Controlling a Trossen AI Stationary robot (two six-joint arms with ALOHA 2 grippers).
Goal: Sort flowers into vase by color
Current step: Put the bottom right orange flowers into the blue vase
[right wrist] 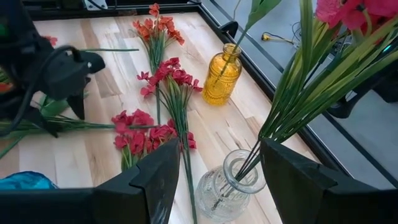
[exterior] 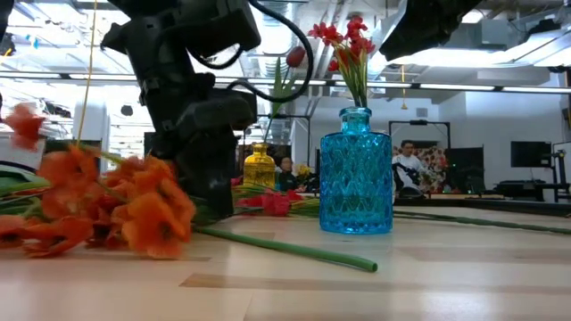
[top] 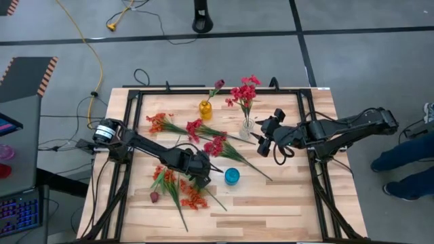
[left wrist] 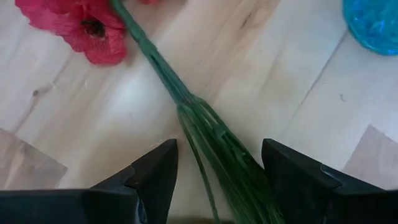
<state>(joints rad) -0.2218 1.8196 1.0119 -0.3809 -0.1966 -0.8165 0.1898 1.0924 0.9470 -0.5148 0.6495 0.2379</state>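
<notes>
Orange spray [left wrist: 205, 134] flat, diagonal — left fingers [left wrist: 149, 171] spread astride stem; right fingers [right wrist: 155, 171] spread.

The left arm is reaching in from the table's left edge toward its middle, its left gripper [left wrist: 214, 180] pointing down at the tabletop with fingers spread wide. The right arm is stretching in from the right, its right gripper [right wrist: 214, 180] likewise gaping.

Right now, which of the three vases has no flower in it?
The blue vase, nearest the left end effector, stands empty. The yellow vase holds a maroon bud and the clear vase holds crimson-pink blooms.
</notes>
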